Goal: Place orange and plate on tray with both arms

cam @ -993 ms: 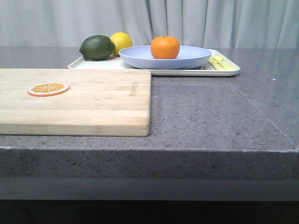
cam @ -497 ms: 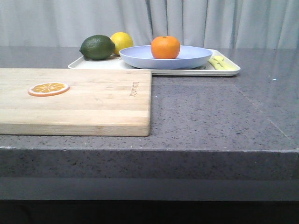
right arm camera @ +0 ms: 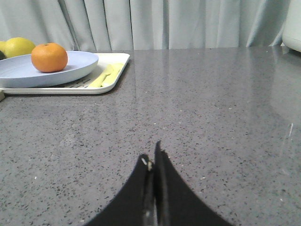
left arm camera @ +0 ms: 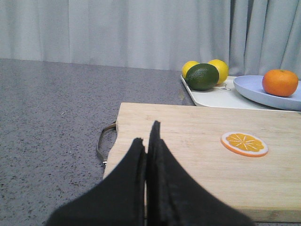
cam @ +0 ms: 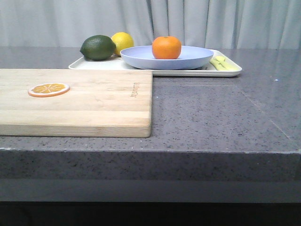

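Observation:
The orange point(cam: 166, 47) sits in the lavender-blue plate point(cam: 197, 59), and the plate rests on the cream tray point(cam: 230, 71) at the back of the table. Orange point(left arm camera: 280, 82), plate point(left arm camera: 251, 87) and tray point(left arm camera: 211, 97) also show in the left wrist view, and orange point(right arm camera: 49, 57), plate point(right arm camera: 80, 66) and tray point(right arm camera: 117, 70) in the right wrist view. My left gripper point(left arm camera: 146, 134) is shut and empty over the near end of the wooden board. My right gripper point(right arm camera: 153, 157) is shut and empty over bare countertop, well short of the tray. Neither gripper shows in the front view.
A wooden cutting board point(cam: 94, 101) with a flat orange slice point(cam: 48, 89) lies front left; its metal handle point(left arm camera: 102, 141) sticks out. A dark green avocado point(cam: 98, 47) and a yellow lemon point(cam: 123, 41) sit on the tray's left end, pale yellow cutlery point(cam: 221, 63) on its right.

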